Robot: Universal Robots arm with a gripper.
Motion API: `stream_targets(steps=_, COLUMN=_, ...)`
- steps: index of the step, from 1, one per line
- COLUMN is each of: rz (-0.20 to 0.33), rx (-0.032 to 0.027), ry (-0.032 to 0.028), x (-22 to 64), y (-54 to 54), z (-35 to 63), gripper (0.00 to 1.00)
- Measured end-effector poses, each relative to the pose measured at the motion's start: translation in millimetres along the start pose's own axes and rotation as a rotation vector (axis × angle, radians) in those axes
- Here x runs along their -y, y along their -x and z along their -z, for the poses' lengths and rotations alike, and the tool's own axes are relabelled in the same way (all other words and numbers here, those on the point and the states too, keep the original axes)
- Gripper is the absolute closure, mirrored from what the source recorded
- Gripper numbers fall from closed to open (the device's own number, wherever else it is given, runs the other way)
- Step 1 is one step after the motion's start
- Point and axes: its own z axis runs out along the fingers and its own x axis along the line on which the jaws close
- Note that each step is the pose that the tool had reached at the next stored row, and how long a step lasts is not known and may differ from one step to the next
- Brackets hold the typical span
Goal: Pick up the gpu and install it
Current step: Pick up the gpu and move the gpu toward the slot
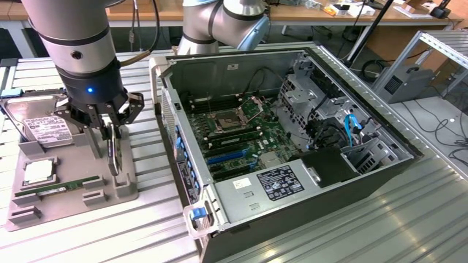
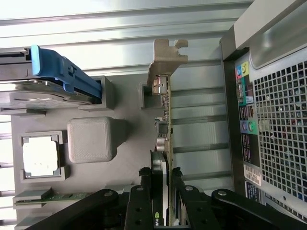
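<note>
Workbenches with cables run along the back of the exterior view, and a ribbed metal table (image 1: 424, 230) carries everything in front. An open computer case (image 1: 212, 71) lies on its side at the centre, motherboard exposed. On the exterior view's left is a grey holder (image 1: 73, 205) with a hard drive (image 1: 47, 129), a CPU (image 1: 38, 172) and a RAM stick (image 1: 55, 189). The arm (image 1: 73, 38) points straight down over this holder. Its gripper (image 1: 109, 125) holds the gpu (image 1: 114, 153), which hangs on edge above the holder's side nearest the case.

From the wrist view, the gpu (image 2: 165, 124) is seen edge-on, its silver bracket (image 2: 165, 57) at the far end, held clear of the holder's (image 2: 129, 143) supports. The hard drive (image 2: 62, 76) and CPU (image 2: 41, 155) sit to one side of it and the case's rear panel (image 2: 283, 120) to the other. The gripper (image 2: 160, 171) straddles the card near its cooler end. The jaws are drawn in to about the card's thickness and appear to press it from both sides.

I judge that the pick-up step is in hand: the card is gripped and already out of its slot, and nothing has been installed. Any move from here calls for a firm, square hold and travel clear of the holder, so that the thin board does not twist or catch on the supports
</note>
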Motion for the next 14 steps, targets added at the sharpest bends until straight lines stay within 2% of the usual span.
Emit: stream_targets(steps=14, rz=0.0, rx=-0.0001, ry=0.0007, x=-0.2, y=0.1, z=3.3, gripper=0.73)
